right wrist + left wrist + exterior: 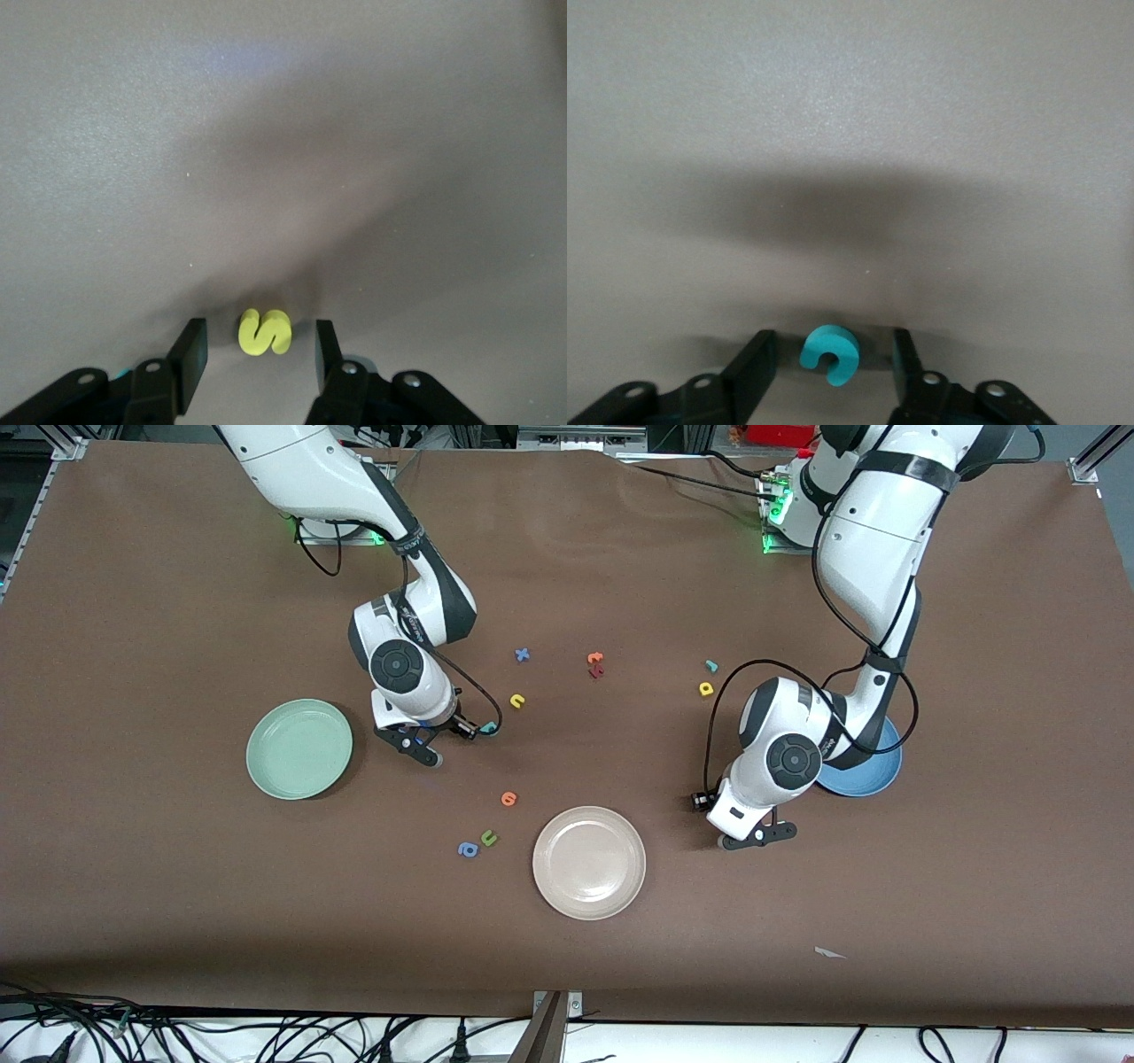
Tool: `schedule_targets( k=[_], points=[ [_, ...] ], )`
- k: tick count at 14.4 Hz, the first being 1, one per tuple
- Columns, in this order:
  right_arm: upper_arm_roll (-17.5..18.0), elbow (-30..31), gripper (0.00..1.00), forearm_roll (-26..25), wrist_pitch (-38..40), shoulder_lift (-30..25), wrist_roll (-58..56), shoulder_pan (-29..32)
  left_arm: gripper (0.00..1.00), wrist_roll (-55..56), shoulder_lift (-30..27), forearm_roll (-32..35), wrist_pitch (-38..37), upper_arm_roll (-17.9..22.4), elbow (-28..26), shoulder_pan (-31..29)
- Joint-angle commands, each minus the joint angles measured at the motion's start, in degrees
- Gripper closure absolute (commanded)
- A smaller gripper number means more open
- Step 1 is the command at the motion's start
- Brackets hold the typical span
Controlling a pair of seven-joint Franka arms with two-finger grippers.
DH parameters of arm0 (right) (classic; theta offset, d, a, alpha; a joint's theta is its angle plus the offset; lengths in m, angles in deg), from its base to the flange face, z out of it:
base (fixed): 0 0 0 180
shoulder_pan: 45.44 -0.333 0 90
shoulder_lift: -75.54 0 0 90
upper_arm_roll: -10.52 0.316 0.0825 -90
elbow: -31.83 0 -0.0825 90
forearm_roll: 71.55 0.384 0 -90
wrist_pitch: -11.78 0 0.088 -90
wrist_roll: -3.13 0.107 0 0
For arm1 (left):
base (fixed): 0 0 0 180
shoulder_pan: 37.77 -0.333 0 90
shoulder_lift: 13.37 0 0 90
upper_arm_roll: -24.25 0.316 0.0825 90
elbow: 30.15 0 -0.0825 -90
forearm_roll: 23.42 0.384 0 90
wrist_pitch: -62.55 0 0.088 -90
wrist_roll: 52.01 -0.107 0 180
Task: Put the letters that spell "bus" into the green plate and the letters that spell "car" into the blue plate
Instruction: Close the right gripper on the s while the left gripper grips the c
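Teal foam letter c point(828, 356) lies on the brown table point(177, 912) between the open fingers of the left gripper point(831, 347), untouched, near the round blue plate point(873, 778). Farther back, beside the pale green plate point(299, 748), the right gripper point(261, 335) straddles the yellow foam s point(265, 331), jaws apart. The blue x, red and orange letters and thin teal r point(710, 665) lie farthest.

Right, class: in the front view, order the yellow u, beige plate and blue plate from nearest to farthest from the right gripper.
1. Yellow u, close beside the right gripper.
2. Beige plate, nearer the front camera.
3. Blue plate, toward the left arm's end.
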Motion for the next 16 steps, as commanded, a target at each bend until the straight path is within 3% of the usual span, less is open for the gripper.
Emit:
schedule_targets(
  k=[1,4,5,9,12,16],
  points=[
    [-0.2,0.5,0.43,-1.0,-1.2,0.2,0.8,-0.3,0.41,0.1,1.2,-1.6,0.3,0.6,0.8,0.7],
    [-0.2,0.5,0.44,-1.0,-2.0,1.0,0.8,-0.3,0.49,0.1,1.2,-1.7,0.3,0.6,1.2,0.7],
    [-0.2,0.5,0.49,-1.1,-2.0,1.0,0.8,-0.3,0.49,0.1,1.3,-1.7,0.3,0.6,1.3,0.7],
    [-0.2,0.4,0.88,-1.0,-1.9,0.8,0.5,-0.3,0.68,0.1,1.3,-1.6,0.3,0.6,1.3,0.7],
    [-0.9,-0.1,0.9,-1.1,-0.4,-0.5,-0.6,-0.3,0.9,-0.1,1.2,-1.6,0.3,0.6,1.3,0.6],
    [-5.8,-1.1,0.9,-1.1,10.1,-5.4,-10.9,-0.1,0.98,-0.1,1.2,-1.6,0.3,0.6,1.4,0.6]
  ],
)
